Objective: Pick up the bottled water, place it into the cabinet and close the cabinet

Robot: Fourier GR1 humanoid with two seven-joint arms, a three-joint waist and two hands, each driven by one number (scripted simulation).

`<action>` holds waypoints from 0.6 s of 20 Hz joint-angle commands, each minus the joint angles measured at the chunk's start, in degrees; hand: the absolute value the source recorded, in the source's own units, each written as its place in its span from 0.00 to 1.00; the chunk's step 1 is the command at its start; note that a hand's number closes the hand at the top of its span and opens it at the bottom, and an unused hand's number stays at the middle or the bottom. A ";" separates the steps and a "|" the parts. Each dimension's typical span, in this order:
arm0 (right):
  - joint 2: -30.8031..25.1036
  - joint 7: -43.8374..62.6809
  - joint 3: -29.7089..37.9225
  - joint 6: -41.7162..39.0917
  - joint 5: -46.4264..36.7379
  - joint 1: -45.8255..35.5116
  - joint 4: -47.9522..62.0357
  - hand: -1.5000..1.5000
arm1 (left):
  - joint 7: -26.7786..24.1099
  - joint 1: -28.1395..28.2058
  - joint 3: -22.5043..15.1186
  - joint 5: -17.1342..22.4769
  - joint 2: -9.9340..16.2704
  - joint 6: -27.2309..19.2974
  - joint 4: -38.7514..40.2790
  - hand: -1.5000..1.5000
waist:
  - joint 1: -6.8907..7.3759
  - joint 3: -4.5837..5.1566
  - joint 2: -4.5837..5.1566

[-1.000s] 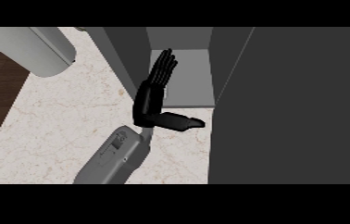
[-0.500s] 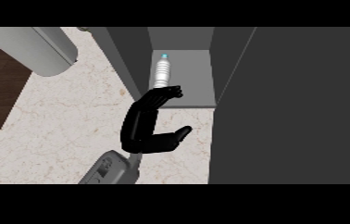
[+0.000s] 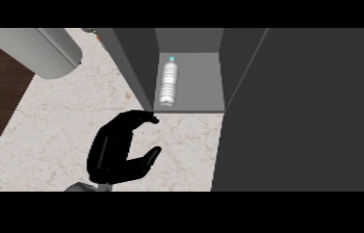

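Grey cylinder (image 3: 44, 51) well up-left of the hand (image 3: 113, 155). Hand over the counter (image 3: 57, 126), fingers curled in a C, thumb apart, holding nothing. Bottle (image 3: 168, 82) just beyond the fingertips, inside the cabinet (image 3: 202, 90). Door (image 3: 298, 111) to the hand's right, open.

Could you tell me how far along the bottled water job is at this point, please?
Done: the clear plastic water bottle with a blue cap lies inside the dark grey cabinet, on its shelf. In hand: nothing; the black hand is over the marble counter just outside the opening, fingers curled, apart from the bottle. Left: closing the cabinet, whose large dark door stands open at the right.
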State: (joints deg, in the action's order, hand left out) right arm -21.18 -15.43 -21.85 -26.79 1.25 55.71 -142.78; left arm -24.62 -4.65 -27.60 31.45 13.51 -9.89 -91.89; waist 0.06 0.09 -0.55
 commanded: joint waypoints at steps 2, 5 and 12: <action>-3.24 0.32 -2.50 -1.37 -9.68 1.43 -9.46 1.00 | -0.11 6.21 5.14 2.57 6.18 1.67 -6.04 0.00 | -0.38 0.06 -0.40; -3.69 1.21 -6.99 -1.34 -12.19 0.19 -9.51 1.00 | -0.12 10.18 5.58 4.42 6.81 2.44 -9.94 0.00 | -0.05 0.12 -0.46; -7.54 5.65 -17.32 -3.69 -13.99 -4.90 -9.83 1.00 | -1.85 16.50 10.01 9.51 9.47 7.35 -10.66 0.00 | 0.76 0.42 -0.50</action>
State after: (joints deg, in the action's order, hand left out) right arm -26.42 -14.21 -32.31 -28.13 -1.33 53.08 -143.09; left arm -25.26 8.46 -19.24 39.50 21.66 -4.48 -101.97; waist 0.53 0.37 -0.95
